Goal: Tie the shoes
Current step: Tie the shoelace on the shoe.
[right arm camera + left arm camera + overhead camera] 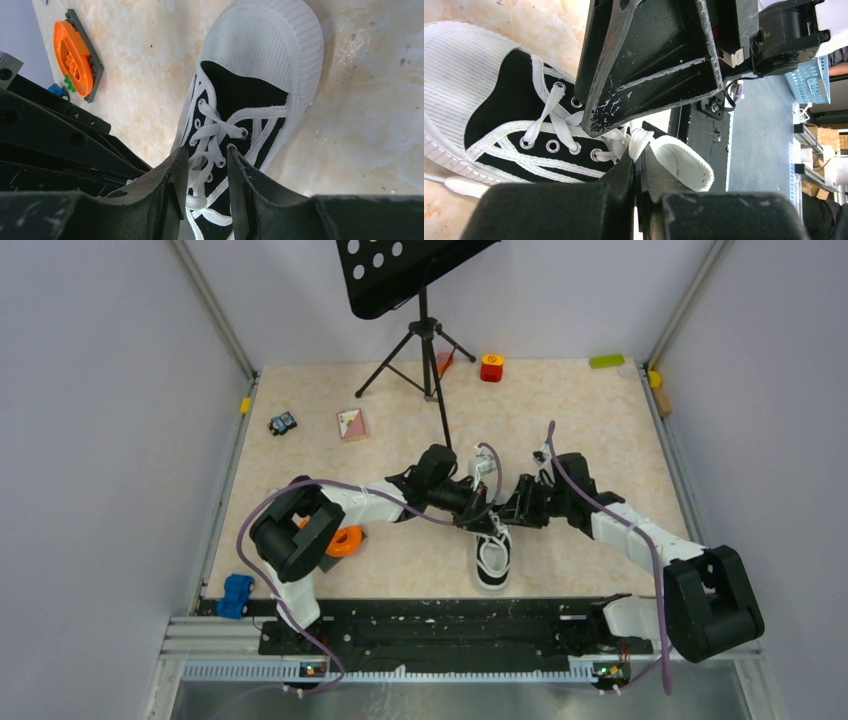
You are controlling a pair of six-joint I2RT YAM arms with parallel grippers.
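Over the sneaker (491,558), left end effector (638,172) clamps tight on a lace (640,141). The right end effector (207,175) stands part-open astride the laces (215,132). Orange ring (345,541) lies left, tripod stand (428,350) far.

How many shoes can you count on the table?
1. The black sneaker lies at the table's near middle, toe toward the far edge; another hidden one seems unlikely.
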